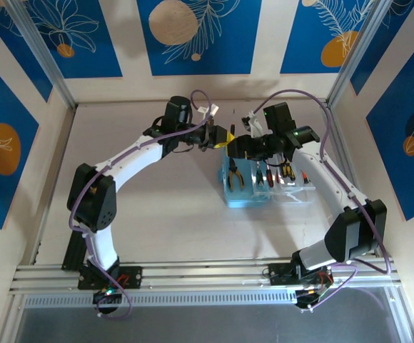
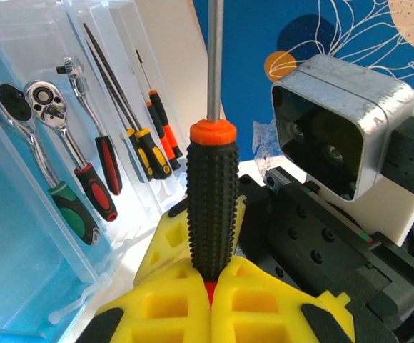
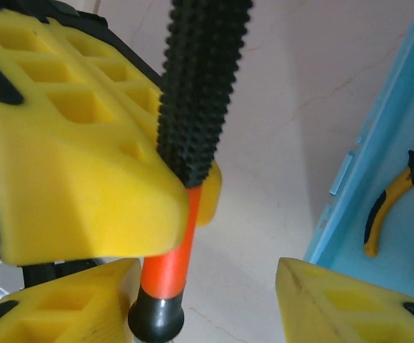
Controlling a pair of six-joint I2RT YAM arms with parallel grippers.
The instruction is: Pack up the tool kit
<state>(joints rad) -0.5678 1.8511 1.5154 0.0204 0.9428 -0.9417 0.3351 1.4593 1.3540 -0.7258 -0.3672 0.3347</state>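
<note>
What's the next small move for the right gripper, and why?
Probably close the right gripper on the orange end of the screwdriver. Its jaws stand apart on either side of that end, not gripping, while the left gripper clamps the black knobbed handle, so this looks like a handover.

Screwdriver (image 2: 210,207) in L gripper (image 2: 210,289) stands btwn R gripper's (image 3: 207,304) parted jaws; tool case (image 1: 246,199) lies below, table (image 1: 157,207) free to left

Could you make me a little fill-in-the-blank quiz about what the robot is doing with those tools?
1. The left gripper is shut on a screwdriver with a studded ___ handle.
2. The open case is light ___.
3. The yellow-handled pliers lie ___ the case.
Missing words: black; blue; inside.
</note>
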